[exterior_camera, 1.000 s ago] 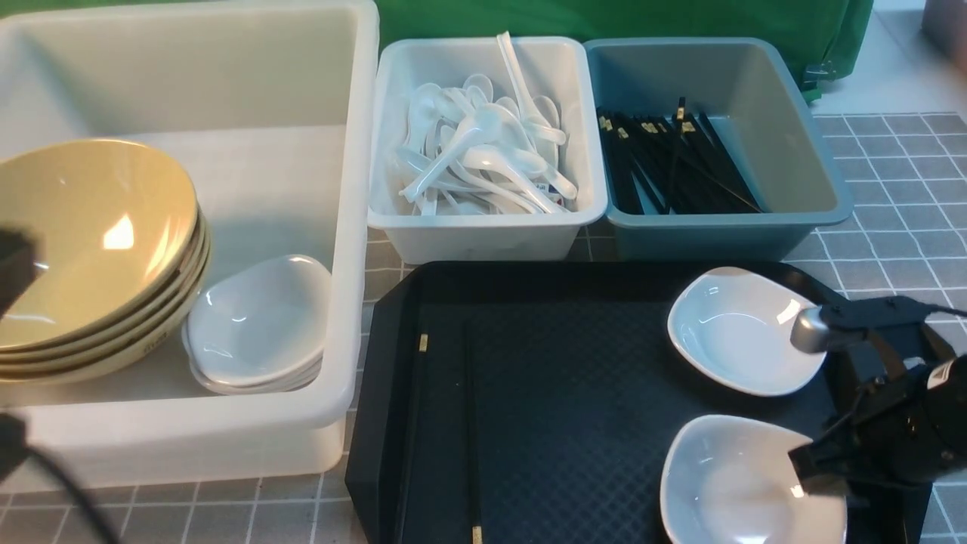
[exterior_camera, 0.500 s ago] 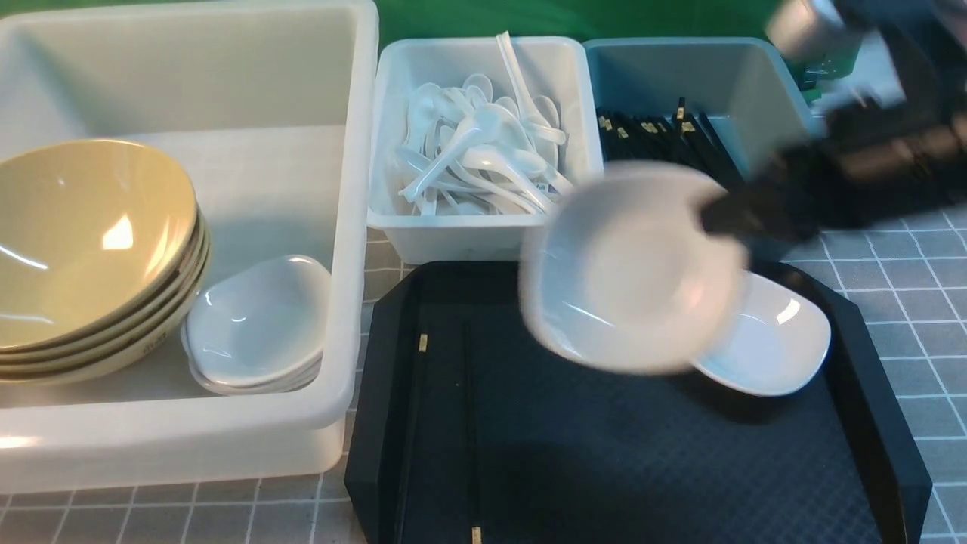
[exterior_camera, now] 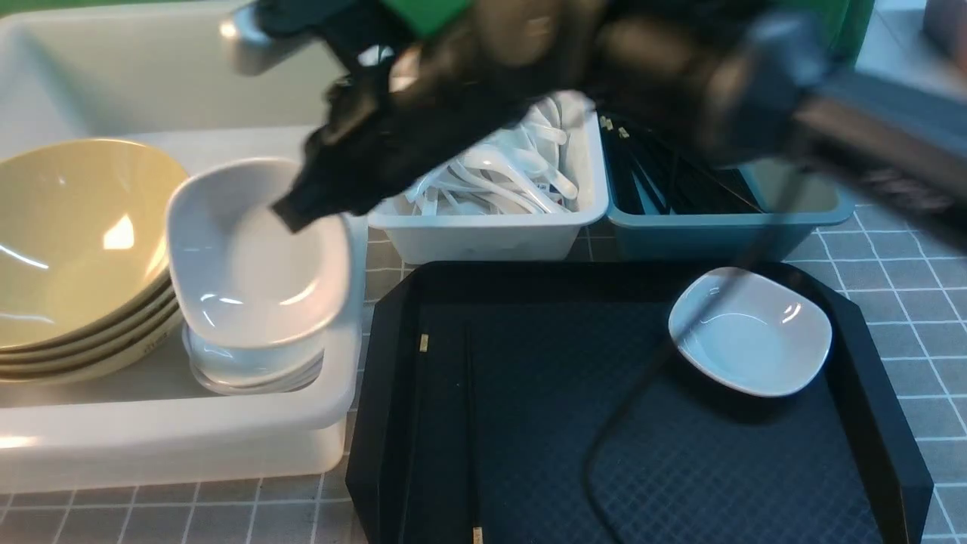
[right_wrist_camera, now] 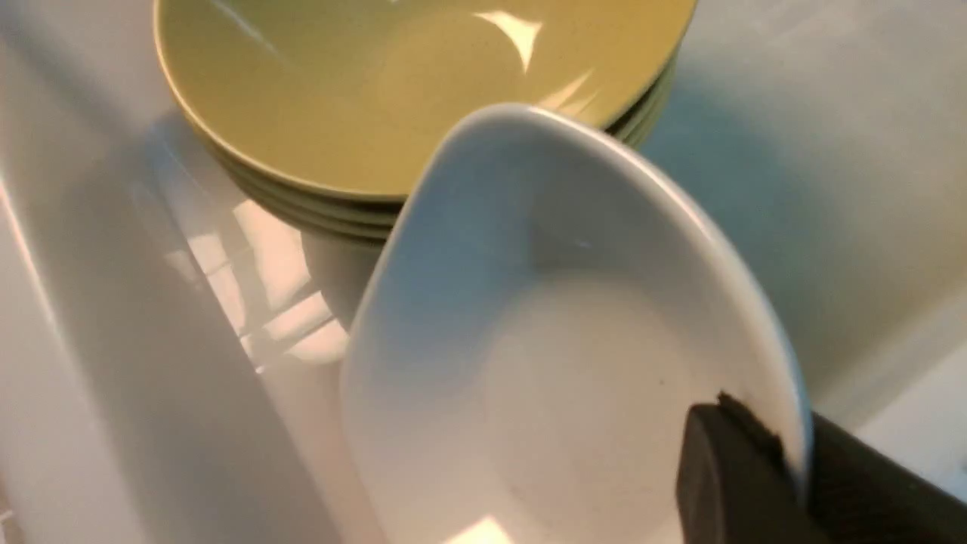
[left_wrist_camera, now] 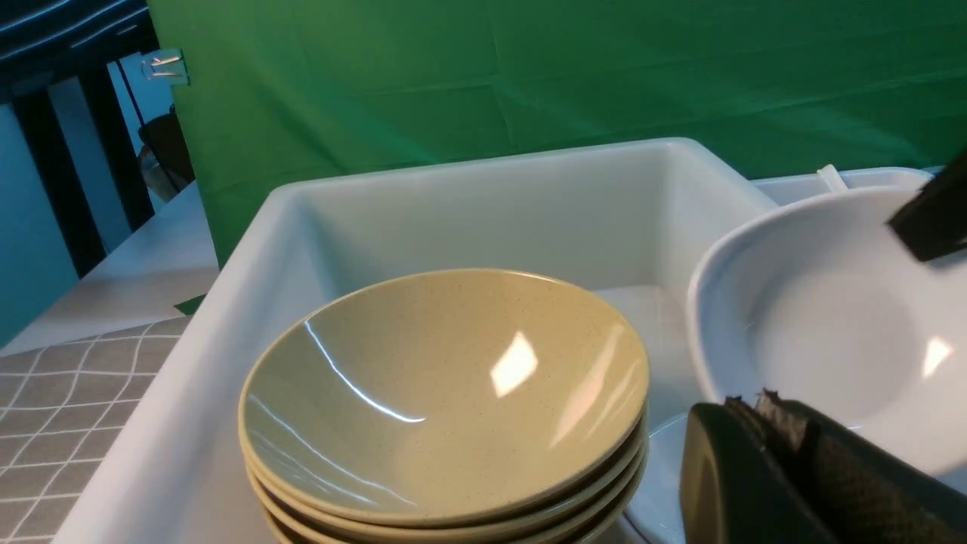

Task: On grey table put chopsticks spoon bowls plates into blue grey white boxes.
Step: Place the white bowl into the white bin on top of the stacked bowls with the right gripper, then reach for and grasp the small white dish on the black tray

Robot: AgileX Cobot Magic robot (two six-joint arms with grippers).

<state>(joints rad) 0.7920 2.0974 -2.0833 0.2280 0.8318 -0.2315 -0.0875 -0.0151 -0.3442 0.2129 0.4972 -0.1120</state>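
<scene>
Grey table [exterior_camera: 906, 189] carries everything. The big white tub [exterior_camera: 227, 423] on the robot's left is where the step is: placing a plate.

The right arm reaches clear across. The right gripper [exterior_camera: 291, 215] is pinched narrow on the rim of a white plate [exterior_camera: 253, 264]. That plate hangs slightly tilted just over the plate stack [exterior_camera: 249, 370] in the tub's near corner, beside the yellow bowls [exterior_camera: 75, 242]. Can't tell if it touches the stack. My read: not released yet.

Next move: lower it, level it so it nests, then let go. The tub wall and the bowls are close on either side, so there is little sideways room.

Black tray [exterior_camera: 529, 378] in front has one last plate [exterior_camera: 752, 336] at its far right and two chopsticks [exterior_camera: 468, 423] lying at its left.

Small white bin [exterior_camera: 483, 238] holds spoons [exterior_camera: 498, 174]. The blue-grey bin [exterior_camera: 718, 234] holds black sticks [exterior_camera: 680, 181]. The arm partly hides both.

The arm's cable [exterior_camera: 627, 408] droops over the tray and crosses the last plate's edge. It could snag on pull-back.

Left gripper [left_wrist_camera: 763, 408] is closed and empty, hovering by the bowls near the held plate, possibly in the way.
</scene>
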